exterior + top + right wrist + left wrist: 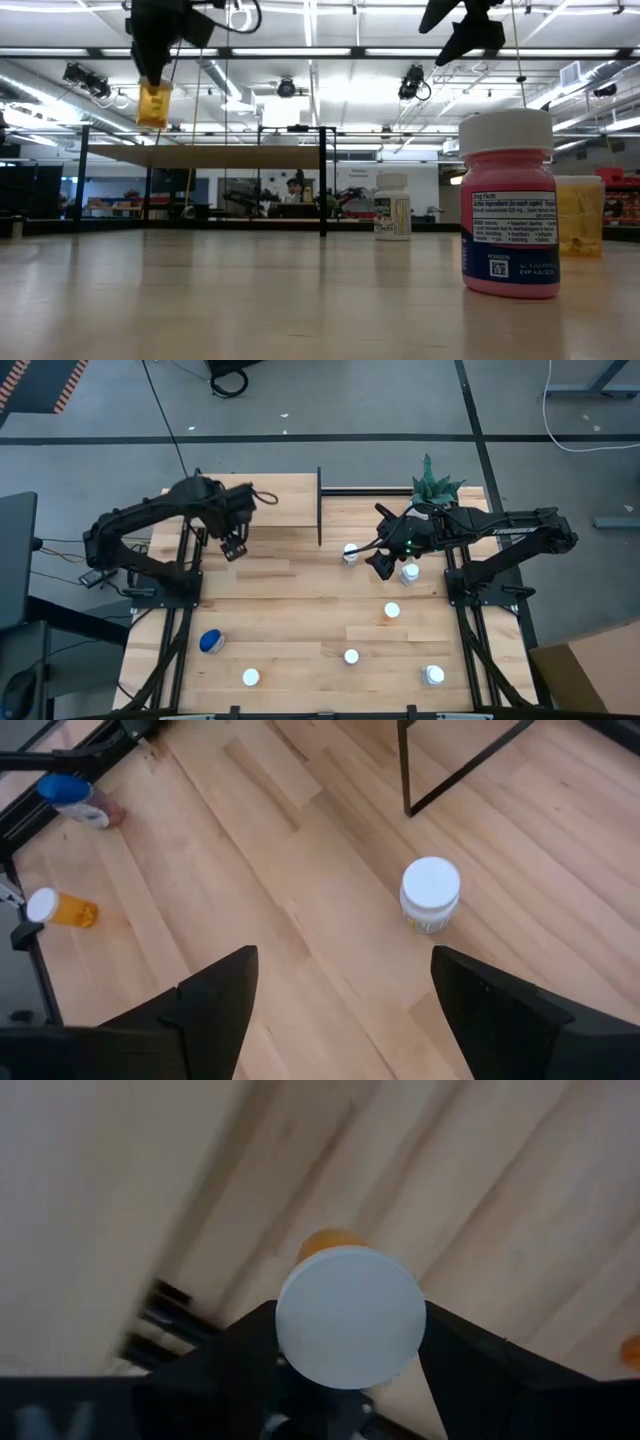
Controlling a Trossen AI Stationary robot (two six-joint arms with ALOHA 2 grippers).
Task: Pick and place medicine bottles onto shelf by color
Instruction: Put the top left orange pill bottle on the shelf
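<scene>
Overhead, the left gripper (234,546) hangs above the worktop (280,630) near the shelf (270,500); its fingers (230,1355) are clenched on an orange bottle (350,1315) — white cap toward the wrist camera, orange body just showing behind it. At table height that bottle (153,104) rides in the air, above the shelf board (200,156). The right gripper (383,562) sits over the worktop's right half, fingers (215,995) spread and holding nothing; a white bottle (430,895) stands upright ahead of them, beside the shelf's black leg (405,770). Farther off stand an orange bottle and a blue-capped one (80,802). A pink bottle (508,205) stands close to the low camera; a plant (433,485) sits at the far right corner.
</scene>
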